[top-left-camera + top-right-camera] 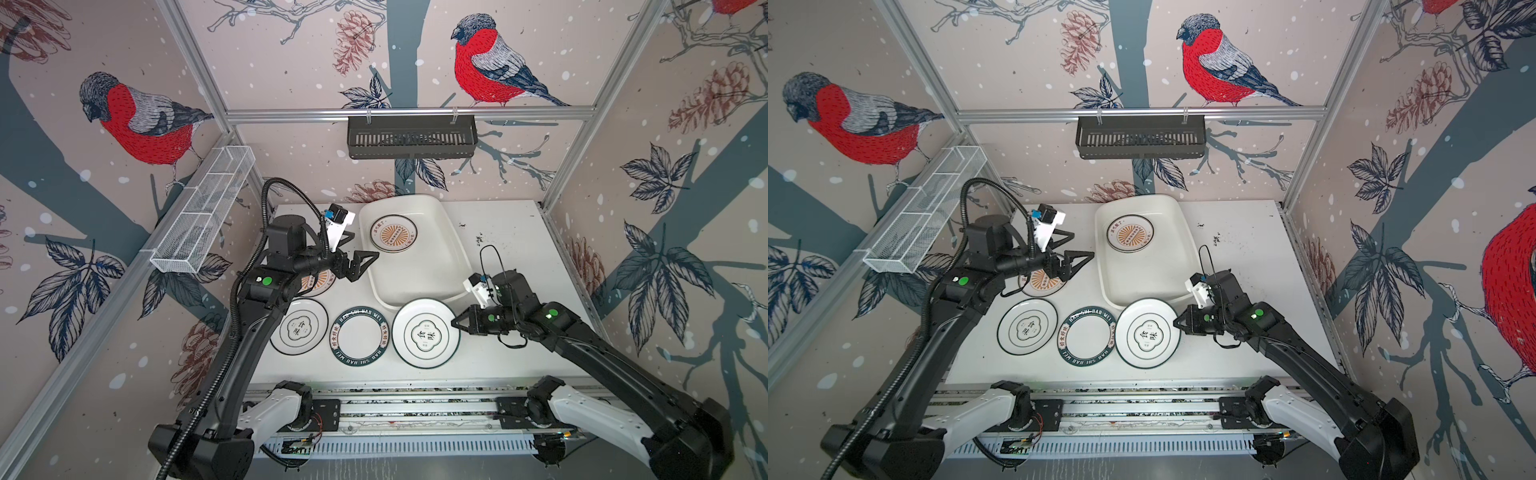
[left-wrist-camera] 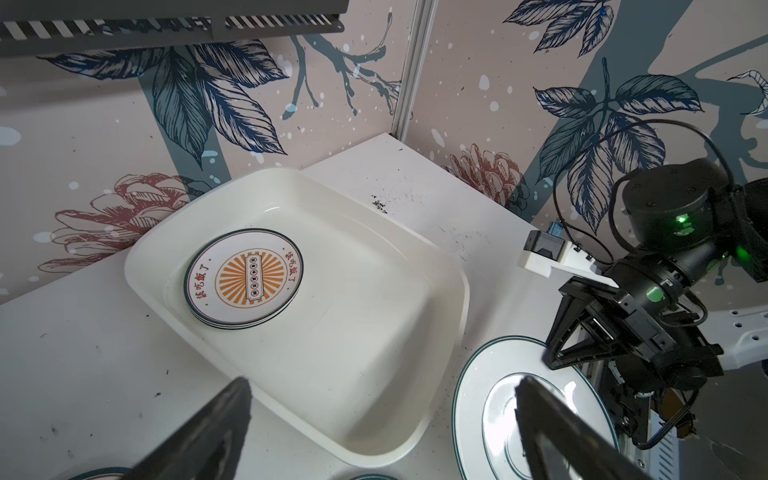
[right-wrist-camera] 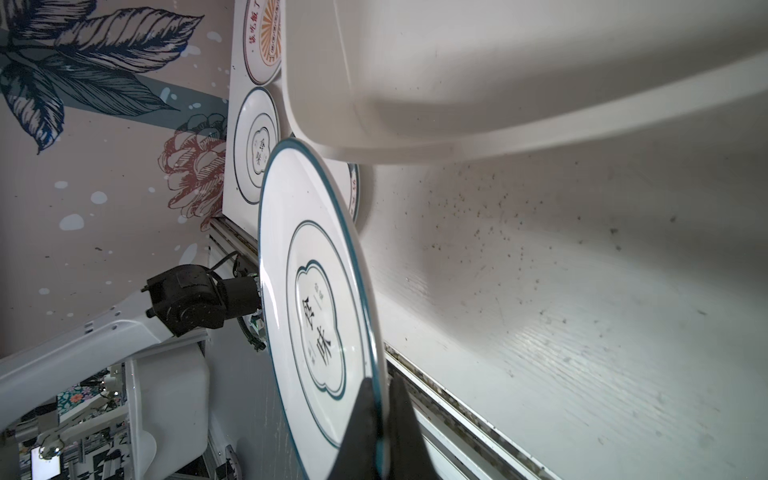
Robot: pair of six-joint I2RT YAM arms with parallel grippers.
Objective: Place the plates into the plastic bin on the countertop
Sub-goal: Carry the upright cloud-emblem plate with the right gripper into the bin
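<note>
Right gripper (image 3: 380,399) is clamped tight on the rim of the emblem plate (image 1: 426,333), biting at the plate's 3 o'clock edge. The plate is held up off the countertop (image 1: 519,257), and its 12 o'clock edge overlaps the near rim of the plastic bin (image 1: 415,276) in both top views (touching or not, can't tell). Left gripper (image 1: 365,246) hangs w/ fingers wide apart and nothing btw them, just off the bin's 9 o'clock wall, above a loose sunburst plate (image 1: 318,284) that the arm partly hides. Inside the bin, toward 11 o'clock, lies the binned sunburst plate (image 2: 243,278); the left wrist view shows more rims stacked under it. On the countertop, at the held plate's 9 o'clock, just beside it, is a green-lettered plate (image 1: 360,338). Further out the same way is a second emblem plate (image 1: 299,327).
</note>
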